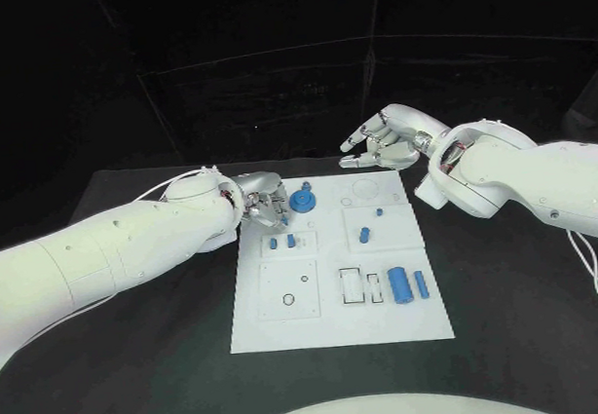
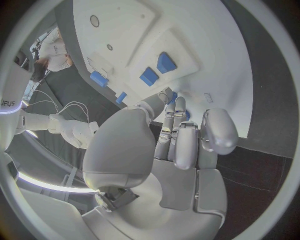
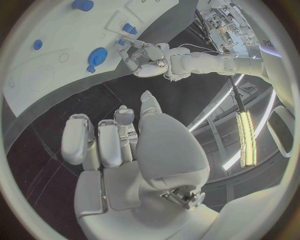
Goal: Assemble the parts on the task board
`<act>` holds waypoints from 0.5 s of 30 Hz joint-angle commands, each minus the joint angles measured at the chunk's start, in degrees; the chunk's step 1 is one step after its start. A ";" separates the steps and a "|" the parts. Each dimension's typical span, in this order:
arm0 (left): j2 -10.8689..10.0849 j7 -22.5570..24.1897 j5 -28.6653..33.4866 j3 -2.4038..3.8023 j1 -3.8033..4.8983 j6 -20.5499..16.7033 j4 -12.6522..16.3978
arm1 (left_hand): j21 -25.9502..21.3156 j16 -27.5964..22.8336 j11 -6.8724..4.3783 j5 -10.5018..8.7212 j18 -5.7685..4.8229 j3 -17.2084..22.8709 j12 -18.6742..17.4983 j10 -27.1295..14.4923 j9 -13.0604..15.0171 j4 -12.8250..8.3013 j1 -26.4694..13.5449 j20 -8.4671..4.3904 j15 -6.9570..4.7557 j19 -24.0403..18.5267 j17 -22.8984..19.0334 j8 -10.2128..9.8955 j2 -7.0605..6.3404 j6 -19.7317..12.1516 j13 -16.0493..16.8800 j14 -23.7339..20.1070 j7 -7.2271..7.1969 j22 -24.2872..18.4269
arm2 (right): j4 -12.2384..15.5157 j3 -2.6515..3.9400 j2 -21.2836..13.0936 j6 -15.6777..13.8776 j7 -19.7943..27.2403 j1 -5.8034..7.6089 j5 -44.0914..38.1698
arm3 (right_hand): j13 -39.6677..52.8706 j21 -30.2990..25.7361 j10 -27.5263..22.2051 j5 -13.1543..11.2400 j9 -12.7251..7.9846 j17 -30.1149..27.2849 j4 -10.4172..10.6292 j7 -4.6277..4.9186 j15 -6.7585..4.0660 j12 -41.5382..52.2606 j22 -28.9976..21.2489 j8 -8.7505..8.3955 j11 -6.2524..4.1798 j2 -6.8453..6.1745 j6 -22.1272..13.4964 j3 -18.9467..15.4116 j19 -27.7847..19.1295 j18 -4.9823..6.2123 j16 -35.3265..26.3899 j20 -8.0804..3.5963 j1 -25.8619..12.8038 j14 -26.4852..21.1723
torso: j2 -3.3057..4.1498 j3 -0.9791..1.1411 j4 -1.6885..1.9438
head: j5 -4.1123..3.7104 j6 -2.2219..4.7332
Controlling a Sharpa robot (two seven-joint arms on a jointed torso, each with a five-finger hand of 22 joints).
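While the black table [image 1: 145, 377] takes most of the lower half of the head view, the white task board [image 1: 341, 328] lies in its middle, a little right of centre.

From the left edge of that view comes the left arm [image 1: 92, 259], and the left hand [image 1: 263, 203] is over the upper left corner of the board. From above I cannot tell if it holds something. The left wrist view is closer: the fingers [image 2: 177, 131] lie together and their tips reach down to a small blue part [image 2: 172, 96] on the board, but if they pinch it I cannot tell.

From the right edge comes the right arm [image 1: 551, 185]. The right hand [image 1: 382, 144] hangs above the table just past the upper edge of the board, with its fingers apart and nothing in them; the right wrist view confirms this.

On the board, two blue cylinders [image 1: 408, 284] lie at the lower right, a round blue part [image 1: 304, 202] stands at the upper left, and small blue pieces [image 1: 364, 234] sit near the middle. The right wrist view also shows the round part from above at a slant.
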 commanded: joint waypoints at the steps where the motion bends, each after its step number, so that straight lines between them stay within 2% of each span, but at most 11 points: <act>1: 0.04 -0.17 -0.13 -0.01 0.02 1.40 0.03 | 0.15 -0.23 -0.16 -0.38 -1.14 0.17 -0.20 0.39 0.07 0.17 -0.47 0.13 -0.15 0.40 -0.07 -0.14 0.01 0.22 -0.08 2.08 0.14 0.04 | 0.10 0.03 -0.02 0.07 0.31 0.10 0.07 | 0.07 -0.21 -0.01 0.22 0.07 0.09 -0.01 -0.24 -0.44 0.25 -0.02 0.24 0.05 0.46 0.23 -0.29 -0.29 0.85 -0.16 0.04 -0.08 1.94 | -0.01 0.01 0.00 | -0.03 -0.04; 7: 0.09 -0.15 -0.13 -0.01 0.02 1.34 -0.03 | 0.14 -0.27 -0.02 -0.38 -1.15 0.13 -0.52 0.33 -0.17 0.13 -0.60 0.16 -0.07 0.37 -0.21 -0.73 -0.31 -0.50 -0.10 2.05 0.37 0.07 | 0.11 0.03 -0.05 0.10 0.27 0.10 0.07 | 0.07 -0.21 -0.01 0.22 0.07 0.09 -0.01 -0.24 -0.44 0.25 -0.02 0.24 0.05 0.46 0.23 -0.29 -0.29 0.85 -0.16 0.04 -0.08 1.94 | 0.00 0.00 -0.01 | -0.06 -0.03; 11: 0.15 -0.25 -0.13 -0.02 0.02 1.53 -0.13 | 0.18 -0.22 0.20 -0.39 -1.17 0.23 -1.43 -0.15 -1.10 0.14 -1.02 0.32 0.14 0.32 -0.35 -3.64 -1.05 -4.59 -0.15 2.03 0.81 0.21 | 0.10 0.03 -0.06 0.13 0.21 0.11 0.07 | 0.07 -0.21 -0.01 0.22 0.07 0.09 -0.01 -0.24 -0.44 0.25 -0.02 0.24 0.05 0.46 0.23 -0.29 -0.29 0.85 -0.16 0.04 -0.08 1.94 | 0.00 -0.02 0.00 | -0.13 0.01; 15: 0.16 -0.31 -0.12 -0.02 0.02 1.72 -0.21 | 0.09 -0.32 0.40 -0.39 -1.16 0.08 -2.25 -0.91 -1.15 0.20 -1.41 0.44 0.28 0.25 -0.71 -5.09 -1.69 -6.47 -0.23 1.95 1.13 0.21 | 0.07 0.03 -0.11 0.18 0.12 0.11 0.06 | 0.07 -0.21 -0.01 0.22 0.07 0.09 -0.01 -0.24 -0.44 0.25 -0.02 0.24 0.05 0.46 0.23 -0.29 -0.29 0.85 -0.16 0.04 -0.08 1.94 | -0.05 -0.01 -0.01 | -0.14 0.00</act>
